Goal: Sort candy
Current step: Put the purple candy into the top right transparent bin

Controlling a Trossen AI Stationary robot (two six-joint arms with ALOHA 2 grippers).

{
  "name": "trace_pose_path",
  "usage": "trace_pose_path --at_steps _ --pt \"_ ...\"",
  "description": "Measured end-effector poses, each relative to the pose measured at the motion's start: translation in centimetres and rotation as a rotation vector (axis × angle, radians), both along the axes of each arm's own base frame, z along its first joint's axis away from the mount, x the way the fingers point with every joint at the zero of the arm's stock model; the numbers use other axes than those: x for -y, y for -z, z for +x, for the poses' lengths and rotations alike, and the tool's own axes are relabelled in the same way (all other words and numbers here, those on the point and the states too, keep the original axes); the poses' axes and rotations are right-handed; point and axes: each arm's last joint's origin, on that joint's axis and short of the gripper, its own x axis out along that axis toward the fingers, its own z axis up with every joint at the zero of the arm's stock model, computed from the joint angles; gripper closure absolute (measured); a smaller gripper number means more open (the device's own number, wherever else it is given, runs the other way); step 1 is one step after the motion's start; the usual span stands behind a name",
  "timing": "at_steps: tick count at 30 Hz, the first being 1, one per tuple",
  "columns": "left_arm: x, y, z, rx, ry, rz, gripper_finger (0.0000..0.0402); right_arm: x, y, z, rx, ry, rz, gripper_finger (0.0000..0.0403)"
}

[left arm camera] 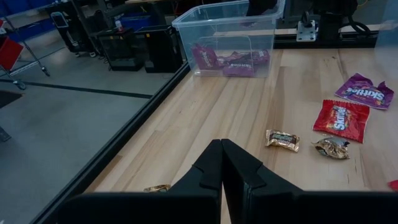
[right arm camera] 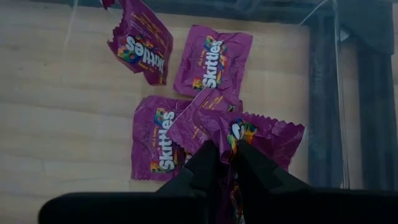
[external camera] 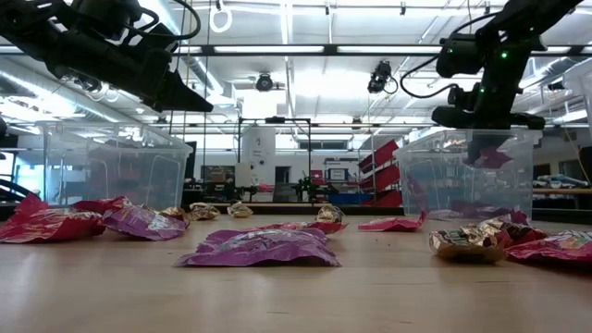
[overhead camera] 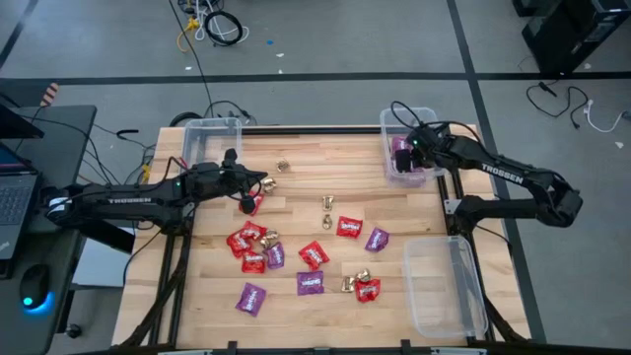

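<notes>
The candy lies scattered on the wooden table: red packets, purple packets and small gold pieces. My right gripper hangs over the far right clear bin, shut on a purple packet. Several purple packets lie flat on that bin's floor. My left gripper hovers shut and empty over the table's far left part, near a red packet. My right gripper pinches the purple packet's crimped end between its two fingers. The fingers slant steeply down from above. The packet hangs below them inside the bin's walls, clear of the packets on the bin's floor.
An empty clear bin stands at the far left corner and another at the near right. In the left wrist view, a gold piece, a red packet and a purple packet lie ahead of the fingers.
</notes>
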Motion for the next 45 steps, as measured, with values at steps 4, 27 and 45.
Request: trace_pose_path --at_steps 4,27,45 --pt "0.0 0.0 0.0 0.000 0.000 0.000 0.0393 0.2 0.0 -0.2 0.011 -0.002 0.017 0.0355" --pt "0.0 0.0 0.0 0.000 0.000 -0.001 0.0393 2.1 1.4 0.5 -0.038 -0.043 0.045 0.0355" --pt "0.0 0.0 0.0 0.000 0.000 -0.001 0.0393 2.2 1.5 0.6 -0.051 -0.045 0.033 0.0355"
